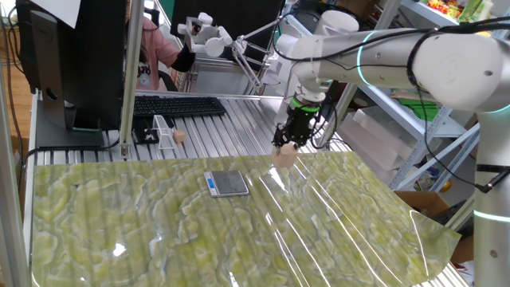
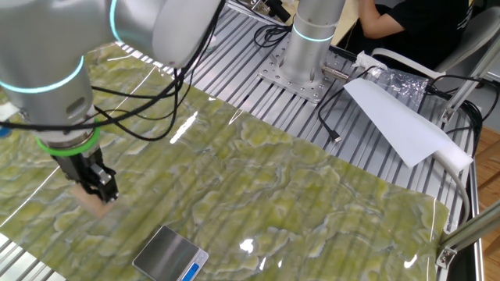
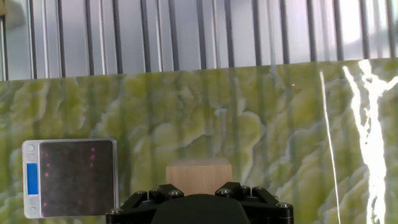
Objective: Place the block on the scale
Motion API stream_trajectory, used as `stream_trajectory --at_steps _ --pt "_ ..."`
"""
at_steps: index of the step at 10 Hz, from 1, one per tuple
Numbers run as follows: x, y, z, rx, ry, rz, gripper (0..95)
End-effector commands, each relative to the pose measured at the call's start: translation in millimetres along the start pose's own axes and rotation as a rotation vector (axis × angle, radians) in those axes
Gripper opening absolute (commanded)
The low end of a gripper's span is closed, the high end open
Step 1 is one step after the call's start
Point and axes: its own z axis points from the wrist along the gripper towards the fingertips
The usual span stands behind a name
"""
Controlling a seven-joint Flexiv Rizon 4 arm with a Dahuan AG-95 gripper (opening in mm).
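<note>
Tan wooden block (image 3: 198, 172) sits clenched in my pincer (image 3: 199, 186), well above the counter (image 1: 143, 231); the scale (image 3: 69, 177) lies to its left in the hand view, apart.

Downward-pointing pincer (image 1: 284, 151) clamped around its load

Quick count, going outward from the one scale (image 1: 228, 183) on the green mat: one wooden block (image 1: 284, 156) just beside it, held in the one gripper (image 1: 288, 146). Further back from the scale there's one black keyboard (image 1: 177, 106) and one little tan ball (image 1: 179, 136).
</note>
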Motion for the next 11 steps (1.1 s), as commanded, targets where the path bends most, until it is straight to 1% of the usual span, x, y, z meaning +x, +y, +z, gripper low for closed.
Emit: stream_trajectory --at_steps 1,3,5,7,8,9,11 --pt "7.0 7.3 0.9 0.007 -0.009 0.027 0.0" --pt "11.1 15.8 2.3 0.009 -0.009 0.035 0.0" --pt "10.1 19.3 1.3 0.011 -0.006 0.02 0.0" --pt "9.6 28.4 -0.7 0.014 -0.001 0.026 0.0" --pt "9.8 30.4 -1.0 0.014 0.002 0.026 0.0" --pt "9.3 34.3 0.8 0.015 0.005 0.023 0.0" --pt "8.0 36.3 2.5 0.019 0.003 0.019 0.0"
